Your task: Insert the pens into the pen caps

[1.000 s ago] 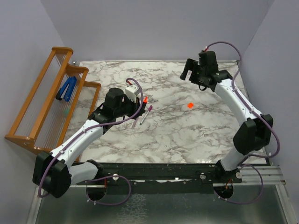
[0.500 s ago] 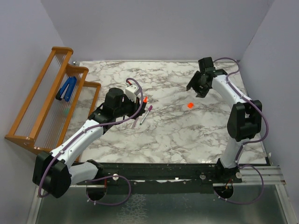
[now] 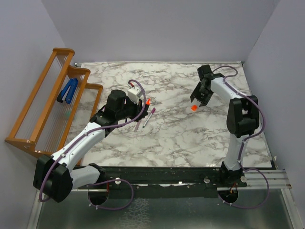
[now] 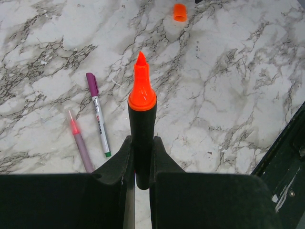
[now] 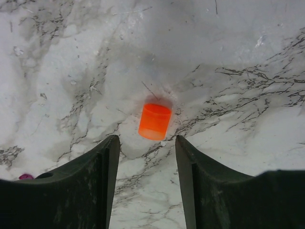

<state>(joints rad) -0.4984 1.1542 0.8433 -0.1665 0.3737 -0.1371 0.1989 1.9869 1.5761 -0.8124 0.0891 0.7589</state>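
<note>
Beyond parted right fingers (image 5: 90, 186), orange cap (image 5: 154, 121) amid marble (image 5: 238, 57).

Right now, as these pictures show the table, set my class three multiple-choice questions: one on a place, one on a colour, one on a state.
1. Where is the orange cap?
A) in the rack
B) on the table, by the right gripper
C) on the pink pen

2. What colour is the tip of the black marker?
A) green
B) orange
C) blue

3. What state is the left gripper in?
A) open and empty
B) shut on the orange cap
C) shut on the black marker

Answers: 1 B, the right wrist view shows it lying on bare marble. 2 B, the left wrist view shows the orange point. 3 C, its fingers clamp the black barrel.
</note>
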